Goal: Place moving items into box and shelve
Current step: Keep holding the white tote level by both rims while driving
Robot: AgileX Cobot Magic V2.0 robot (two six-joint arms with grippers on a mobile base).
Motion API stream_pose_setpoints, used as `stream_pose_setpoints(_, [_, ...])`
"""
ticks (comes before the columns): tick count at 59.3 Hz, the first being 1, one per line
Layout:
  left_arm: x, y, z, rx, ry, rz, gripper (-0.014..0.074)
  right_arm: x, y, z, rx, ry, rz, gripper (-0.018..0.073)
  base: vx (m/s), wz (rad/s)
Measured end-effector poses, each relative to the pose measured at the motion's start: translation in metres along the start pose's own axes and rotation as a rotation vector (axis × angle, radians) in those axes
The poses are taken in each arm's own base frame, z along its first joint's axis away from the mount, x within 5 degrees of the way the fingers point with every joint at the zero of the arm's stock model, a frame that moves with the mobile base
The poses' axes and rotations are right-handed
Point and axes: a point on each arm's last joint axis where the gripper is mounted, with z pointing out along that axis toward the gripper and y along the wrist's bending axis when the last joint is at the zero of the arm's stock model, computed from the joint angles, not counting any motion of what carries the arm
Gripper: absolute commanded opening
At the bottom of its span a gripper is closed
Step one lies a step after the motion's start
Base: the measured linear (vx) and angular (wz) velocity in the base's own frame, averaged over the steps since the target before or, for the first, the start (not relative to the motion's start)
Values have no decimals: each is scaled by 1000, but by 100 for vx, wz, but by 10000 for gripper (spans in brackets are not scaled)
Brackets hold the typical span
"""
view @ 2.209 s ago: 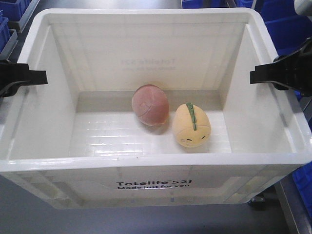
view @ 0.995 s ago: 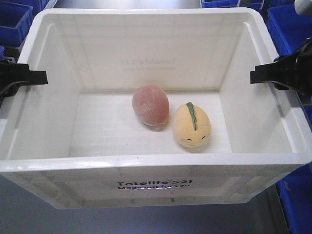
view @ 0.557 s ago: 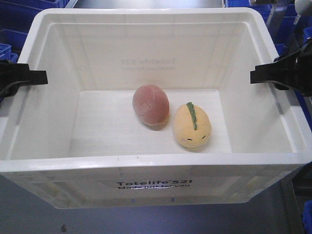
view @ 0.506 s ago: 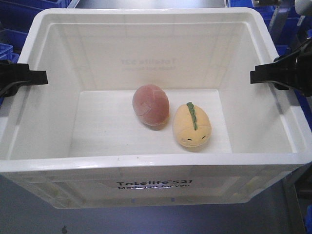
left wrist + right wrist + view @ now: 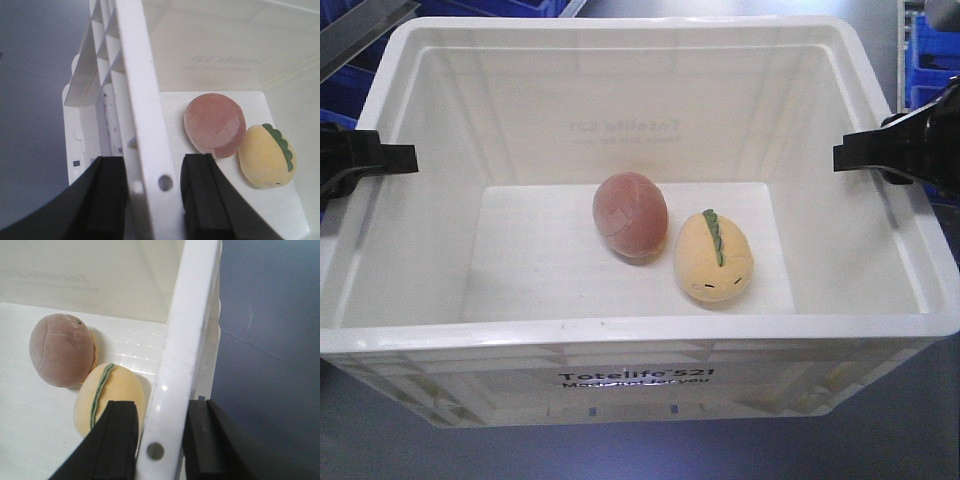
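Slippage at the left is the first risk: the left gripper [image 5: 150, 165] is clamped on the left wall of the box [image 5: 620, 335], one black finger outside against the ribbing and one inside against the smooth face. Glossy hard plastic offers little bite, so a jolt or a tilt could let the rim slide through the pads. The wall looks thin between its ribs and, I judge, would flex if the two sides are not raised evenly. Moving right, the reddish-brown plush [image 5: 630, 215] lies on the box floor near the middle, egg-shaped, soft and matte, with faint seams. Just beside it, perhaps touching, lies the yellow plush [image 5: 713, 258], a similar egg with a green ridge along its back and a tiny face turned toward the front wall. Both are loose and rounded, so they would probably roll on the slick floor if the box tips, shifting the weight, though the high walls should contain them. Further right, the right gripper [image 5: 160, 407] is closed on the right wall in the same way, a finger on each side of the white rim. Uneven height or spacing between the two arms on the way to a shelf could twist the box or pry one grip loose. Whether the box rests on anything below, the views do not show.
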Motion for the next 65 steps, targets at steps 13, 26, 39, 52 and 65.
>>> stream_pose_setpoints(13, [0, 0, 0, 0, 0, 0, -3, 0, 0, 0, 0, -1, 0, -4, 20, 51])
stream_pose_setpoints(26, [0, 0, 0, 0, 0, 0, -3, 0, 0, 0, 0, -2, 0, -4, 17, 54])
stream_pose_setpoints(39, [0, 0, 0, 0, 0, 0, -3, 0, 0, 0, 0, -2, 0, -4, 16, 53])
stream_pose_setpoints(52, [0, 0, 0, 0, 0, 0, -3, 0, 0, 0, 0, -2, 0, -4, 14, 52])
stream_pose_setpoints(65, [0, 0, 0, 0, 0, 0, -3, 0, 0, 0, 0, -2, 0, -4, 13, 50])
